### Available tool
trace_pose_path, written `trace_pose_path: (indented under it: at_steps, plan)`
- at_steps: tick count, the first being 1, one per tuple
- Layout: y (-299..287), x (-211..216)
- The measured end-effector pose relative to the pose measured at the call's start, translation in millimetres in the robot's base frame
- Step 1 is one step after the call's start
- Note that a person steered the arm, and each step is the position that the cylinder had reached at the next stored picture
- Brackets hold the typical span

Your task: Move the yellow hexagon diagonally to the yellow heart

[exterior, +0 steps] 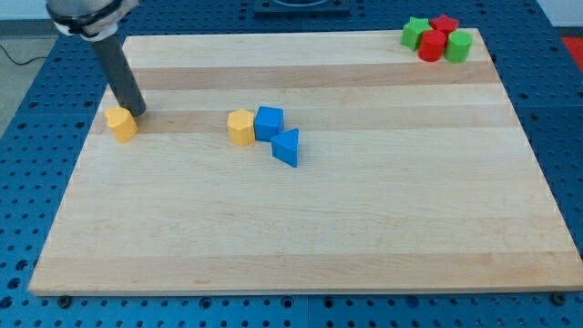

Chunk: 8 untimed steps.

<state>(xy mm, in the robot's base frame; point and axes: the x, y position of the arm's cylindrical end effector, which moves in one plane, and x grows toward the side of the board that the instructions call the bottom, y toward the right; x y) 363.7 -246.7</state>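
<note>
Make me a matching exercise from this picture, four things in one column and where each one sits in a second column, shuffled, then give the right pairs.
Things:
1. yellow heart
2. yellow hexagon
3. blue triangle
4. green star

Places:
A. the view's top right corner
B. touching the blue cube's left side
C. beside my tip, near the board's left edge
D. just below the blue cube

Pairs: 1-C, 2-B, 3-D, 4-A

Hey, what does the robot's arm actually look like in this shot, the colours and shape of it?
Only its lower end shows. A rounded metallic grey housing sits at the view's top left, and from it runs a straight, plain dark rod. My tip is blunt and dark like the rest of the rod. No end effector jaws, cables or markings are visible.
</note>
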Motion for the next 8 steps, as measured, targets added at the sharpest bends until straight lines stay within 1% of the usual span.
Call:
trace_pose_path:
  at_steps: [1, 2, 3, 4, 7, 8]
  plan:
    - [56.6, -14.6]
    - [154.3, -28.0]
    - [233.1, -10.2]
    - [234.0, 11.3]
    - [83.2, 40.3]
    - [77.1, 46.0]
